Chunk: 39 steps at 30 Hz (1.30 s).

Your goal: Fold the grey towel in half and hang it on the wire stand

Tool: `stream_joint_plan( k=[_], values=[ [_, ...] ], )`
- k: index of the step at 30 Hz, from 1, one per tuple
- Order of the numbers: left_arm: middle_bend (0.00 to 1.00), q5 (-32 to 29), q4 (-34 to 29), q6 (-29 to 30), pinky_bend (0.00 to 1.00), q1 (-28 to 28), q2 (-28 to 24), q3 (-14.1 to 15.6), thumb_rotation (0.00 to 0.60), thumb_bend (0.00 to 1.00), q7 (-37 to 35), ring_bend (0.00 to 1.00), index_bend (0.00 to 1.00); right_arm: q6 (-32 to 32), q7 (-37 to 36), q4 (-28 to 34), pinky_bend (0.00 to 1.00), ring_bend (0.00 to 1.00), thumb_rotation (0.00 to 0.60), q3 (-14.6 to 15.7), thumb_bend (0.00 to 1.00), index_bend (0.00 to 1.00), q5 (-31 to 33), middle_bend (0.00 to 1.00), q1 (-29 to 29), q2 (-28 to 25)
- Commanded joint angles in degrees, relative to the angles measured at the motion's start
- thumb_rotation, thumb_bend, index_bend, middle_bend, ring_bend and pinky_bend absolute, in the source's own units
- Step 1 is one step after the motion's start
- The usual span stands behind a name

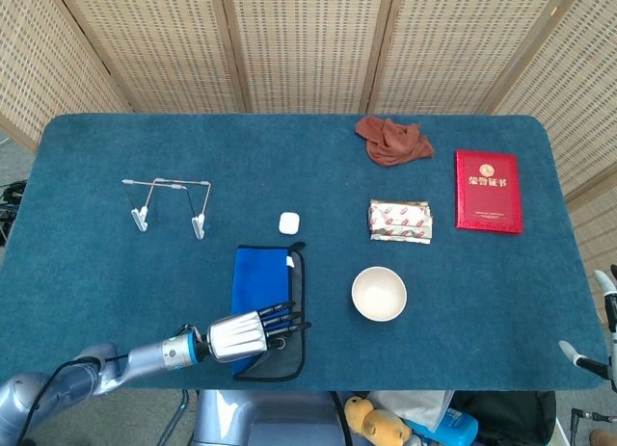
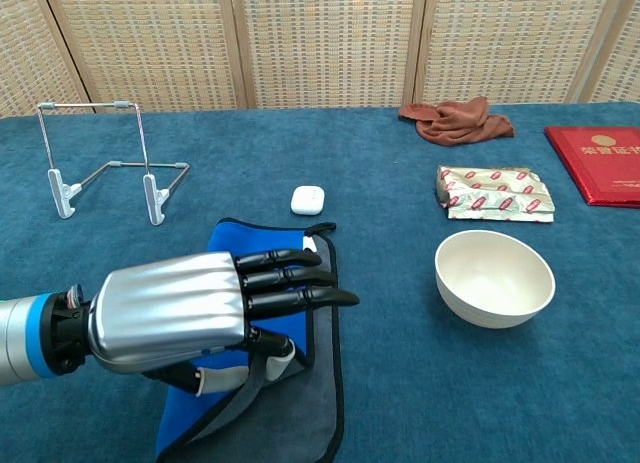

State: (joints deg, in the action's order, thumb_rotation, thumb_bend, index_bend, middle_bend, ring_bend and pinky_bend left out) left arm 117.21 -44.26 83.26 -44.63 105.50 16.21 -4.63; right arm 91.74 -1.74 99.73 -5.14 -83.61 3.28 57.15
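Observation:
The grey towel (image 1: 260,282) with a blue underside lies near the table's front edge, left of centre. Its left half is turned over to the right, so blue (image 2: 255,239) shows on top and grey (image 2: 312,415) along the right edge and at the front right. My left hand (image 1: 253,332) hovers over the towel's front part and pinches the lifted edge between thumb and fingers (image 2: 290,278). The wire stand (image 1: 169,203) stands upright and bare to the back left (image 2: 105,168). Only a part of my right hand (image 1: 590,354) shows at the right edge, fingers apart, holding nothing.
A small white case (image 1: 288,223) lies just behind the towel. A white bowl (image 1: 378,293) sits to its right, with a printed packet (image 1: 400,221) behind the bowl. A red booklet (image 1: 488,191) and a crumpled brown cloth (image 1: 390,140) lie at the back right.

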Motion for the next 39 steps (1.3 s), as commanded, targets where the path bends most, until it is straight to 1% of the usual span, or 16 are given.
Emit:
stream_joint_plan(
  k=[1,4,6,9,10,12,14,22,24,26,28,32,33,34,36,39],
  values=[
    [0.0,0.87,-1.33,-1.26,0.03,-0.7,-0.23,0.33,0.6,0.43,2.26,0.0,0.51,0.09,-0.17,-0.01,0.0,0.0,0.6,-0.01,0.0,0.05,-0.04,0.0,0.06,-0.09],
    [0.0,1.23,-1.85,-1.83,0.03,-0.84,-0.2,0.59,0.6,0.42,3.11,0.0,0.46,0.23,-0.28,0.02,0.0,0.0,0.6,0.08,0.0,0.05,-0.24,0.0,0.15,-0.14],
    [0.0,1.39,-2.02,-1.73,0.03,-0.8,-0.13,0.64,0.6,0.41,3.38,0.0,0.36,0.28,-0.25,0.02,0.0,0.0,0.6,0.12,0.0,0.05,-0.34,0.0,0.18,-0.14],
    [0.0,1.64,-2.26,-1.13,0.03,-0.58,0.14,0.62,0.6,0.41,3.67,0.0,0.28,0.33,-0.19,0.03,0.0,0.0,0.6,0.13,0.0,0.05,-0.39,0.0,0.21,-0.1],
    [0.0,1.73,-2.28,-0.94,0.03,-0.52,0.27,0.58,0.6,0.41,3.84,0.0,0.24,0.3,-0.14,0.04,0.0,0.0,0.6,0.12,0.0,0.05,-0.38,0.0,0.19,-0.11],
    [0.0,1.68,-2.33,-0.6,0.02,-0.31,0.55,0.42,0.6,0.41,3.98,0.0,0.08,0.29,-0.07,0.07,0.0,0.0,0.6,0.12,0.0,0.05,-0.4,0.0,0.17,-0.11],
    [0.0,1.41,-2.47,0.04,0.02,0.09,0.96,0.1,0.6,0.4,3.68,0.0,0.0,0.35,-0.03,0.06,0.0,0.0,0.6,0.16,0.0,0.05,-0.44,0.0,0.22,-0.07],
    [0.0,-0.3,-3.84,1.34,0.02,0.55,1.69,-1.88,0.6,0.37,1.62,0.0,0.0,0.28,0.18,0.06,0.0,0.0,0.6,0.19,0.0,0.05,-0.47,0.0,0.19,0.0],
    [0.0,-1.88,-5.17,1.5,0.02,0.37,0.99,-3.63,0.6,0.36,1.08,0.0,0.0,0.2,0.17,0.0,0.0,0.0,0.6,0.17,0.0,0.05,-0.39,0.0,0.17,0.03],
    [0.0,-4.91,-8.46,-0.65,0.02,0.01,-0.89,-5.82,0.6,0.35,0.8,0.0,0.0,0.07,0.22,0.02,0.0,0.0,0.6,0.16,0.0,0.05,-0.35,0.0,0.11,0.04],
    [0.0,-8.83,-13.36,-4.32,0.02,-0.29,-3.67,-8.22,0.6,0.35,2.11,0.0,0.01,-0.03,0.27,0.02,0.0,0.0,0.6,0.2,0.0,0.05,-0.37,0.0,0.07,0.06],
    [0.0,-16.16,-21.4,-11.3,0.0,-0.63,-8.32,-12.17,0.6,0.33,5.28,0.0,0.1,-0.14,0.36,0.04,0.0,0.0,0.6,0.22,0.0,0.05,-0.39,0.0,0.01,0.09],
    [0.0,-19.88,-23.27,-14.13,0.0,-0.62,-9.62,-13.98,0.6,0.33,5.55,0.0,0.11,-0.15,0.37,0.02,0.0,0.0,0.6,0.24,0.0,0.05,-0.39,0.0,0.01,0.1],
    [0.0,-21.86,-24.4,-15.82,0.0,-0.71,-10.35,-14.97,0.6,0.33,6.13,0.0,0.12,-0.17,0.37,0.0,0.0,0.0,0.6,0.24,0.0,0.05,-0.38,0.0,0.01,0.11],
    [0.0,-24.96,-25.58,-18.58,0.0,-0.99,-11.37,-16.6,0.6,0.33,7.65,0.0,0.17,-0.22,0.38,0.01,0.0,0.0,0.6,0.21,0.0,0.05,-0.33,0.0,-0.02,0.11],
    [0.0,-29.95,-24.61,-22.41,0.0,-1.44,-11.43,-19.34,0.6,0.33,10.46,0.0,0.22,-0.53,0.58,-0.03,0.0,0.0,0.6,0.25,0.0,0.05,-0.24,0.0,-0.15,0.19]
  ],
)
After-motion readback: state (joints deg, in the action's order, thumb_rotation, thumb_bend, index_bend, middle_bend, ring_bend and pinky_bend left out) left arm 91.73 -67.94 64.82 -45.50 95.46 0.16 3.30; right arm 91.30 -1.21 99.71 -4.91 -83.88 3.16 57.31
